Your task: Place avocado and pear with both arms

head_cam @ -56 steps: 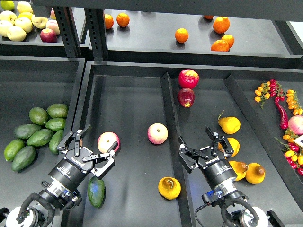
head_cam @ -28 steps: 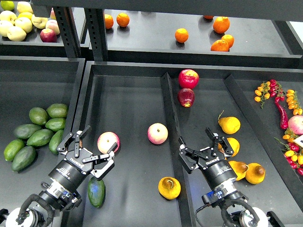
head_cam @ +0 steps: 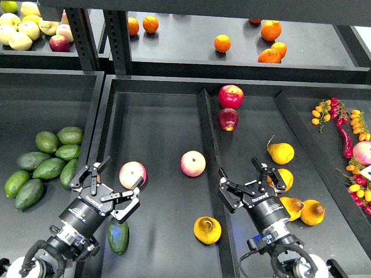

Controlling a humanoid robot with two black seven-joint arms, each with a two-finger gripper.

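Observation:
The dark green glossy avocado [head_cam: 118,235] lies on the floor of the middle tray at the lower left, partly under my left gripper's wrist. The plump orange-yellow pear [head_cam: 207,230] lies in the same tray, next to the divider. My left gripper [head_cam: 108,185] is open and empty, a little above and up-left of the avocado, beside a pink-yellow apple [head_cam: 133,174]. My right gripper [head_cam: 251,182] is open and empty, up and right of the pear, over the right compartment.
A second pink-yellow apple [head_cam: 193,163] lies mid-tray. A black divider [head_cam: 210,139] splits the tray. Red apples [head_cam: 230,96] lie at the back. Stemmed yellow pears [head_cam: 280,153] lie right. Lighter avocados [head_cam: 48,168] fill the left bin. Oranges [head_cam: 222,43] sit on the shelf.
My left arm has drawn back slightly down and left. The right arm, avocado and pear have not visibly moved.

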